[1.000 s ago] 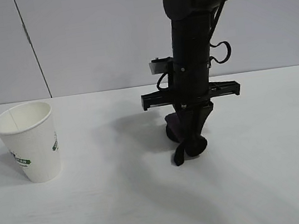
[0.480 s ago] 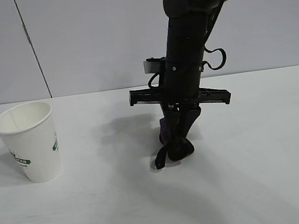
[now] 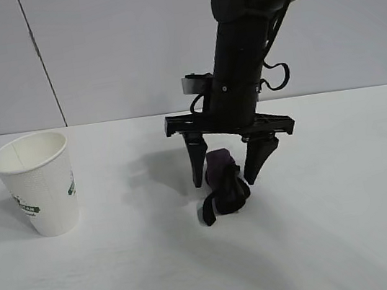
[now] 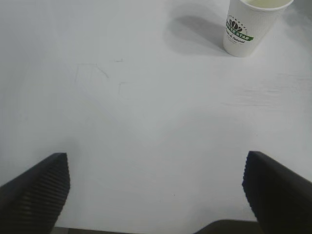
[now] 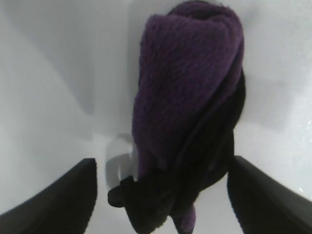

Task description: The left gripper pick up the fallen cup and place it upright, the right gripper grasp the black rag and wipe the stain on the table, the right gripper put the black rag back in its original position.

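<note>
A pale grey wall (image 3: 113, 47) fills the space behind the work surface, smooth and unmarked. It is made of 2 panels that meet at 1 thin dark seam (image 3: 41, 62), which runs from the top edge down to where the wall meets the white surface, leaning slightly. The light is soft and even, coming from above, and it casts only faint, diffuse grey shadows. No window, floor or other furniture is in view.
</note>
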Controlling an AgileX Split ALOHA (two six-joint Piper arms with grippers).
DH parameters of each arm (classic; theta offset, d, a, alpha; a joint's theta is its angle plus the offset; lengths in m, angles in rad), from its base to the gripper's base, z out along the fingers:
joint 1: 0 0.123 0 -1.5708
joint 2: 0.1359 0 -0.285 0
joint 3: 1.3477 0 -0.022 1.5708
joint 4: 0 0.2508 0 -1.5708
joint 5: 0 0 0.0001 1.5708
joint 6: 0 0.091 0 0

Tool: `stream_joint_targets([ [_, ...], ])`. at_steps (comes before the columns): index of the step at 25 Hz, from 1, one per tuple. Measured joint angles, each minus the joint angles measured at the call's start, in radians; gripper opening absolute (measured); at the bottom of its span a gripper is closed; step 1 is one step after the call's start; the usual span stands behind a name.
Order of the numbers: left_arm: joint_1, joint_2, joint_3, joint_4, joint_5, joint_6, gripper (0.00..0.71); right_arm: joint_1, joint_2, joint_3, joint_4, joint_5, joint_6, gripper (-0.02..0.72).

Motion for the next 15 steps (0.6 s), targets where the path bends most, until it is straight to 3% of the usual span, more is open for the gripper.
stream_joint_targets([
  [5, 0.000, 0.000, 0.000, 0.000, 0.000, 0.000, 0.694, 0.000, -0.040, -0.017, 0.031, 0.010, 0.011, 0.601],
  [11, 0.000, 0.000, 0.000, 0.000, 0.000, 0.000, 0.694, 0.000, -0.167, -0.099, 0.026, 0.099, 0.011, 0.601],
  [15, 0.000, 0.000, 0.000, 0.000, 0.000, 0.000, 0.694, 0.000, -0.271, -0.102, 0.025, 0.117, 0.012, 0.601],
])
